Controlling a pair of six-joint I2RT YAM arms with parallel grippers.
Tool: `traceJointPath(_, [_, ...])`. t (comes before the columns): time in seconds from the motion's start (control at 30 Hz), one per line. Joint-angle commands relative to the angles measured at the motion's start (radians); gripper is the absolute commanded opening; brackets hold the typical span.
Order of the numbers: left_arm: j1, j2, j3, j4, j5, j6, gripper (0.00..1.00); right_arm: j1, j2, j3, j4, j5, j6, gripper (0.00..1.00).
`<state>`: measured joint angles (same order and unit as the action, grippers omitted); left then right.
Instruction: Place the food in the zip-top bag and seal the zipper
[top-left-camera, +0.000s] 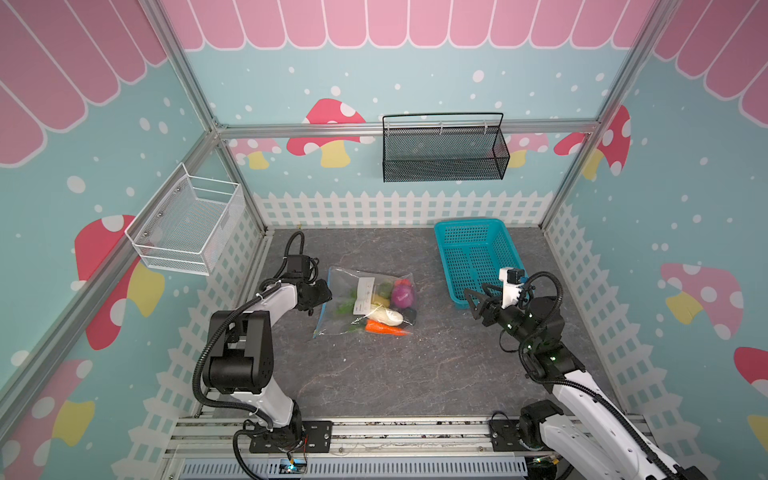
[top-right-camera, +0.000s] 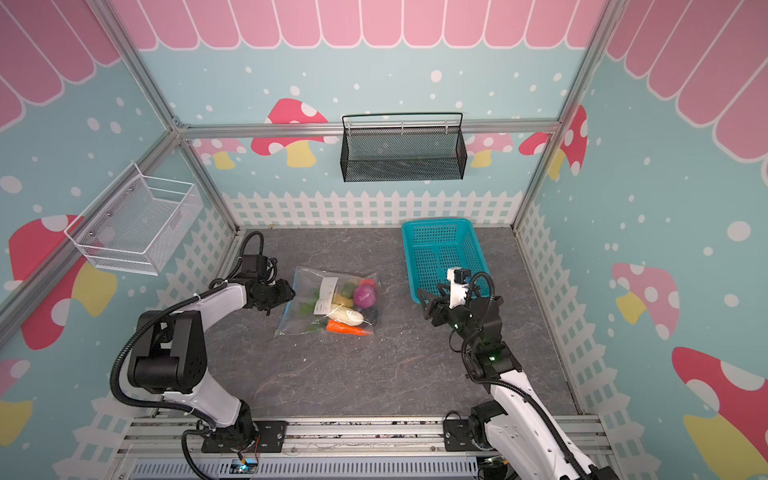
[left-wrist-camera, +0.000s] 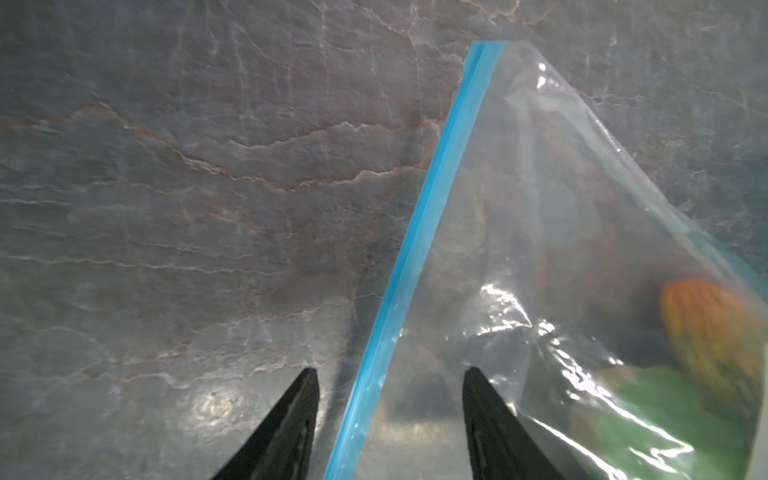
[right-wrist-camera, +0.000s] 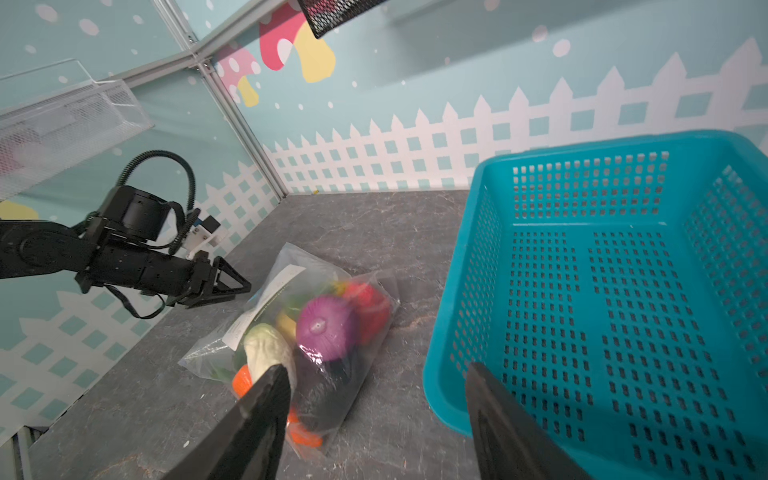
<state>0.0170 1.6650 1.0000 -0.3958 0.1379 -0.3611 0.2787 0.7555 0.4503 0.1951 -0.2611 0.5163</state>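
Food (top-left-camera: 388, 316) sits inside the zip-top bag (top-left-camera: 365, 303), so I have left gripper (left-wrist-camera: 389, 370) open astride the zipper (left-wrist-camera: 419, 232) at nine o'clock and right gripper (right-wrist-camera: 377, 366) open at three o'clock, both empty.

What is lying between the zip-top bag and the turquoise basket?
Only bare grey tabletop separates the zip-top bag and turquoise basket, in both top views.

one bag (top-left-camera: 345, 283), three baskets (top-left-camera: 478, 226) (top-left-camera: 444, 164) (top-left-camera: 187, 226), two pincers (top-left-camera: 327, 294) (top-left-camera: 473, 298)

All food (top-left-camera: 388, 316) seemingly lies in bag (top-left-camera: 338, 277), left of basket (top-left-camera: 467, 222).
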Motion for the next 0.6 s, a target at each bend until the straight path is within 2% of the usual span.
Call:
traceJointPath(0.0, [0.004,-0.045,0.037,-0.014,-0.091,0.025,0.69,-0.019,-0.028,-0.017,-0.138,0.080,0.162,0.71])
traceJointPath(0.07, [0.002,-0.094,0.031,-0.018,-0.108,0.022,0.78,-0.040,-0.012,-0.002,-0.221,0.094,0.221,0.72])
traceJointPath(0.13, [-0.002,-0.152,0.018,-0.019,-0.116,0.014,0.97,-0.058,0.009,0.015,-0.291,0.088,0.272,0.75])
traceJointPath(0.17, [-0.008,-0.182,0.009,-0.021,-0.116,0.010,1.00,-0.064,0.019,0.022,-0.316,0.087,0.305,0.76])
traceJointPath(0.27, [-0.035,-0.268,-0.016,-0.024,-0.107,0.003,1.00,-0.087,0.034,-0.001,-0.308,0.059,0.388,0.82])
traceJointPath(0.37, [-0.062,-0.336,-0.045,-0.020,-0.105,0.005,1.00,-0.111,0.067,-0.027,-0.202,0.021,0.429,0.96])
traceJointPath(0.57, [-0.086,-0.405,-0.079,-0.012,-0.046,0.007,1.00,-0.117,0.241,0.024,-0.056,0.009,0.387,0.98])
